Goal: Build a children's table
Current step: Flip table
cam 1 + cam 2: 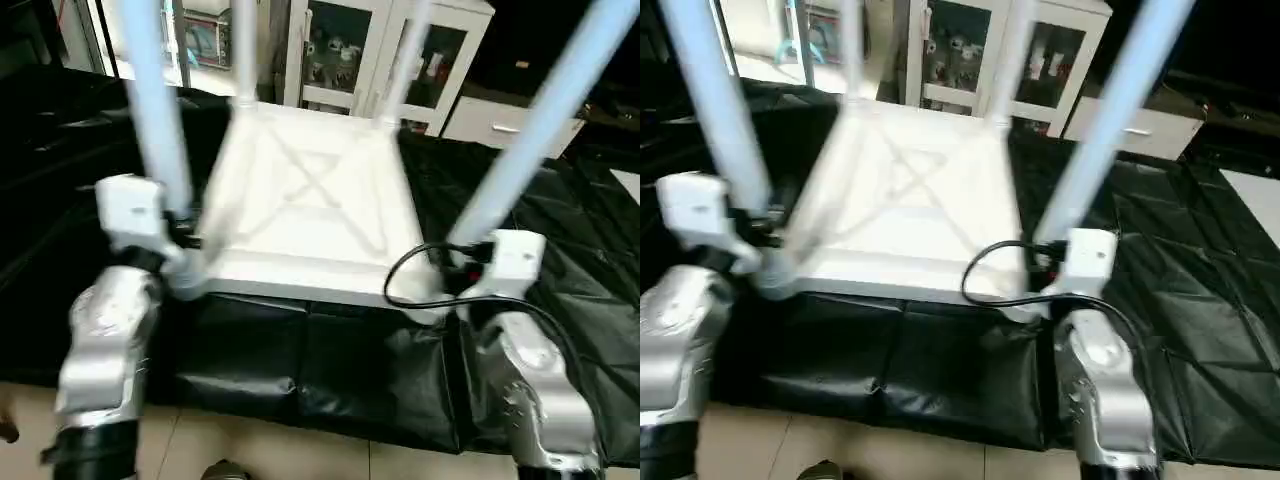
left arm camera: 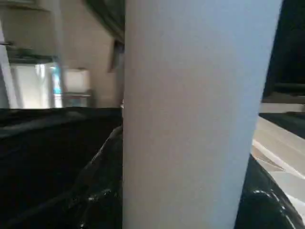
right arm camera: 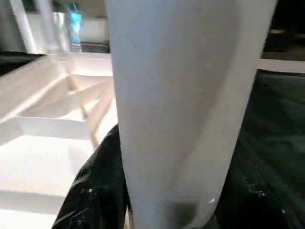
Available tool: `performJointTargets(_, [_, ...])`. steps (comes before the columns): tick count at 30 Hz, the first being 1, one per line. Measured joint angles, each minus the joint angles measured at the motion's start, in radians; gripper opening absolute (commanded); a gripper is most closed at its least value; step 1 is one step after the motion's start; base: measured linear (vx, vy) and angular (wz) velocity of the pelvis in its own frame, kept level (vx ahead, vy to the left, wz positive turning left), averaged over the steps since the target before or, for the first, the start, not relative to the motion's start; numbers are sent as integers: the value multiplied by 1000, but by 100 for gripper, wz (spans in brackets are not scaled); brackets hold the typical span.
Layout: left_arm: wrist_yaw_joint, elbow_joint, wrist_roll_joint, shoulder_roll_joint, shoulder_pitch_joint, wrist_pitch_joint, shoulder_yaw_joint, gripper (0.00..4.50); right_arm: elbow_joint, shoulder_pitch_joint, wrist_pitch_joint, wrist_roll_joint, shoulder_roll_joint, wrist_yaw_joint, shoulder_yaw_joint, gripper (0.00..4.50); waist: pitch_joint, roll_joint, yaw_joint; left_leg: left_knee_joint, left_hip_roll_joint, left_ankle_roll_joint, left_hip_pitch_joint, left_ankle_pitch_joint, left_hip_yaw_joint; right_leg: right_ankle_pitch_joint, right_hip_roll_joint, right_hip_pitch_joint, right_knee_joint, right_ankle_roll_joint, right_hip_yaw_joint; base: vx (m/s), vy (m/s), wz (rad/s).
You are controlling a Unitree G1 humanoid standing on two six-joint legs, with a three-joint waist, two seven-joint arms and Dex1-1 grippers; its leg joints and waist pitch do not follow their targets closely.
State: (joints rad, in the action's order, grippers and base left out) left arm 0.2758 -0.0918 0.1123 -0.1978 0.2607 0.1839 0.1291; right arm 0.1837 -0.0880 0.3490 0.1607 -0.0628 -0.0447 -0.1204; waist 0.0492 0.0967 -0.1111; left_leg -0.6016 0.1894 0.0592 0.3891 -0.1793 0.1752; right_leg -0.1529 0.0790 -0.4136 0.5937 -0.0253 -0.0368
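Head views: children's table [image 1: 310, 200] lies upside down on black plastic sheeting [image 1: 300, 370], ribbed X-braced underside facing up, all four white tube legs standing up out of the corner sockets; near-left leg [image 1: 160, 110] and near-right leg [image 1: 545, 120] rise at the two corners of the top closest to the robot, far-left leg [image 1: 243, 50] and far-right leg [image 1: 405, 60] at the two corners away from it; white glass-door cabinet [image 1: 375, 50] stands behind the table top's far edge; tiled floor [image 1: 280, 455] shows below the sheeting's near edge.

Left gripper [image 1: 180, 225] sits at the base of the near-left leg, just above the table top's near-left corner socket; fingers themselves not visible, so whether it pinches the leg or merely brackets it cannot be told; left wrist view has that leg [image 2: 190, 114] right up against the lens, sheeting beside it.

Right gripper [image 1: 462, 262] sits at the base of the near-right leg, just above the table top's near-right corner; grip likewise cannot be told, fingertips hidden; black cable [image 1: 410, 265] loops from that wrist across the table top's near-right corner; right wrist view has the leg [image 3: 186, 109] filling the middle, ribbed underside [image 3: 52, 124] of the top beside it.
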Motion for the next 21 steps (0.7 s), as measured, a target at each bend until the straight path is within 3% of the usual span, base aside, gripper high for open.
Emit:
performJointTargets(4, [5, 6, -4, 10, 8, -1, -35, 195, 12, 5, 13, -6, -3, 22, -21, 178, 2, -3, 22, 0, 1, 1, 0, 1, 0, 0, -1, -1, 0, 0, 0, 0, 0, 0])
performJointTargets(7, [4, -2, -11, 13, 3, 0, -43, 195, 15, 5, 20, -1, -14, 14, -20, 178, 3, -9, 31, 0, 1, 2, 0, 1, 0, 0, -1, -1, 0, 0, 0, 0, 0, 0])
performJointTargets(13, [2, -49, -11, 5, -36, 5, -43, 193, 14, -3, 35, 2, -34, -17, -15, 178, 3, -9, 49, 1, 1, 1, 0, 1, 0, -1, -1, -1, 0, 0, 0, 0, 0, 0])
performJointTargets(15, [1, -54, -11, 1, -39, 8, -43, 193, 12, -4, 34, 7, -35, -26, -16, 248, 3, -8, 52, 1, 1, 1, 0, 1, 0, -1, -1, -1, 0, 0, 0, 0, 0, 0])
performJointTargets(17, [-1, -61, -16, 1, -39, 15, -43, 193, 8, -4, 34, 7, -40, -36, -9, 248, 3, -8, 52, 0, 1, 1, 0, 1, 0, -1, -1, -1, 0, 0, 0, 0, 0, 0])
performJointTargets(19, [0, -72, -6, 4, -41, 31, -40, 193, 8, -6, 34, 7, -39, -43, -9, 281, 3, -8, 52, 0, 1, 1, 0, 1, 0, -1, -1, -2, 0, 0, 0, 0, 0, 0])
performJointTargets(20, [0, -79, 0, 2, -46, 37, -39, 249, 8, -7, 34, 7, -39, -47, -9, 293, 3, -8, 52, 0, 1, 1, 0, 1, 0, -1, -1, -2, 0, 0, 0, 0, 0, 0])
performJointTargets(21, [3, -87, 8, 0, -51, 41, -39, 263, 8, -7, 34, 8, -39, -51, -9, 295, 3, -8, 53, 0, 1, 1, 0, 1, 0, -1, -1, -2, 0, 0, 0, 0, 0, 0])
